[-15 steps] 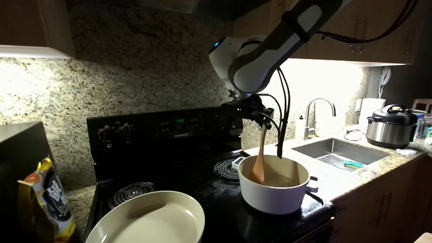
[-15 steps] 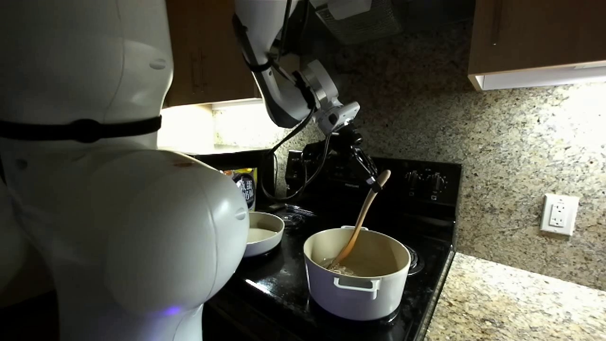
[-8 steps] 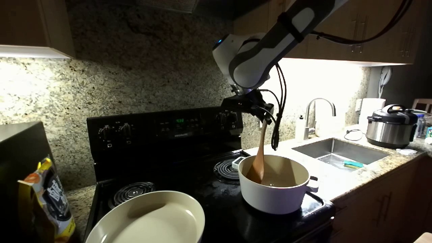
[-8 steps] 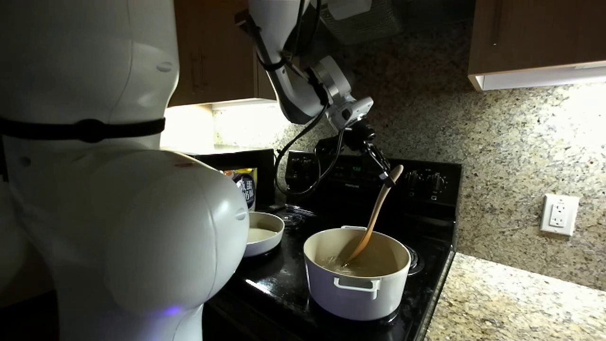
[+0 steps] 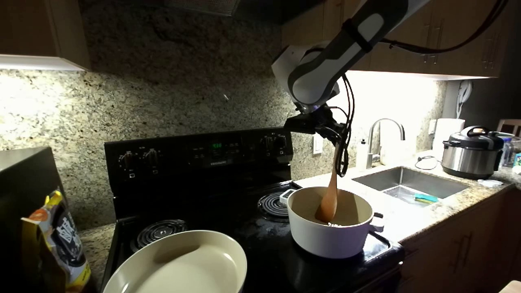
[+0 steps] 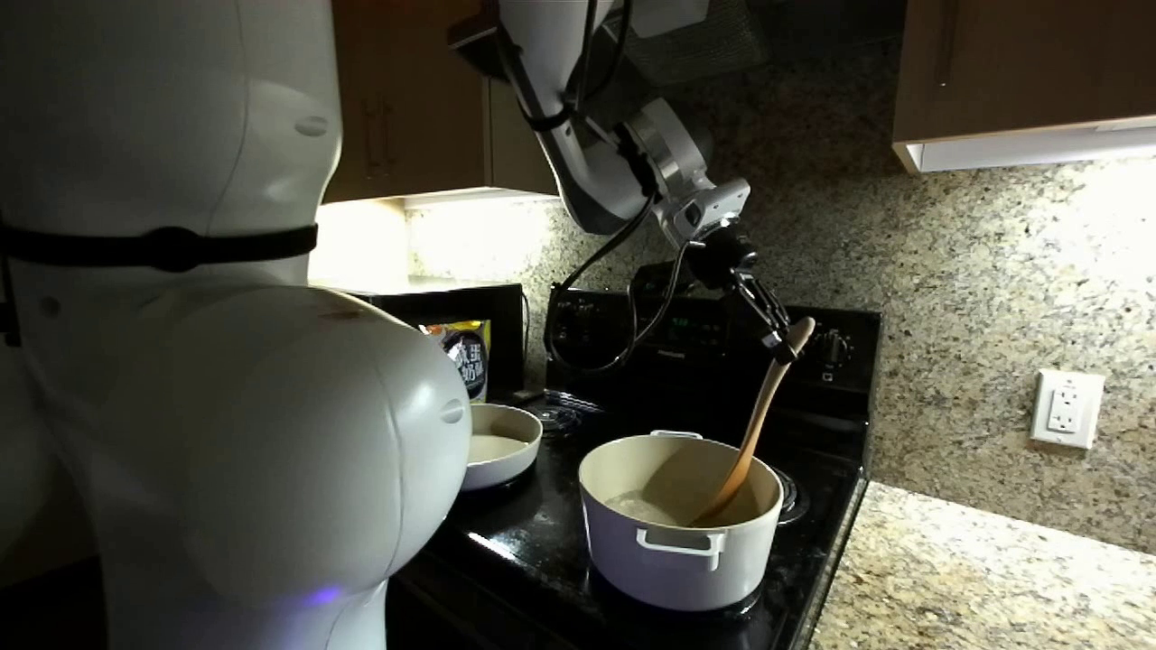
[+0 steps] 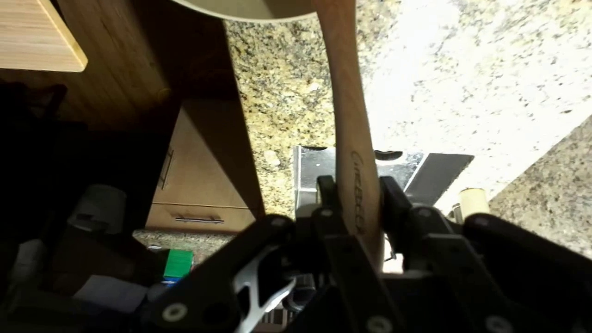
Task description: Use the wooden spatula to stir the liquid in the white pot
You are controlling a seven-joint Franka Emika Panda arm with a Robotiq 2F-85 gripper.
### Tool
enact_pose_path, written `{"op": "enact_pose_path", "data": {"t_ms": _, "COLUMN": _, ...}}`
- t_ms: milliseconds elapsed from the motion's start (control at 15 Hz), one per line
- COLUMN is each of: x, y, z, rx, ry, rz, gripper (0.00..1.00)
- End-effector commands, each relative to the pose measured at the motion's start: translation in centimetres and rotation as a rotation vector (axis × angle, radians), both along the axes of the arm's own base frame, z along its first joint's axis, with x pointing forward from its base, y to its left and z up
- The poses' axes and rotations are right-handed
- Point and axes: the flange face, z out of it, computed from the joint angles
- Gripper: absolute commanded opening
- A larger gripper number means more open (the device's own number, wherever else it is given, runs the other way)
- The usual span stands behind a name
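Both fingers of the claw [image 7: 360, 190] stand just the handle's width apart, holding the wooden spatula [image 6: 747, 454] between them, with the handle's rounded end poking out just above. Below the claw the spatula slants down into the white pot [image 6: 621, 564], its wide end at the liquid [image 6: 643, 507]; how deep it reaches cannot be told. The pot and the claw are apart. Lower than the claw and off to one side, a cream oval dish [image 5: 191, 269] sits on the black stove [image 5: 265, 254].
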Motion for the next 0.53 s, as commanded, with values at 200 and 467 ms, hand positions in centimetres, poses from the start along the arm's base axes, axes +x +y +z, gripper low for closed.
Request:
{"op": "enact_pose_path", "data": {"t_ms": 200, "x": -1.8, "y": 2.3, "z": -1.0, "rx": -0.071, "ry": 0.040, "rz": -0.062, "gripper": 0.10}}
{"op": "enact_pose_path", "data": {"t_ms": 467, "x": -1.1, "y": 5.2, "z": -1.5, "rx": -0.062, "ry": 0.055, "rz": 0.022, "gripper": 0.09}}
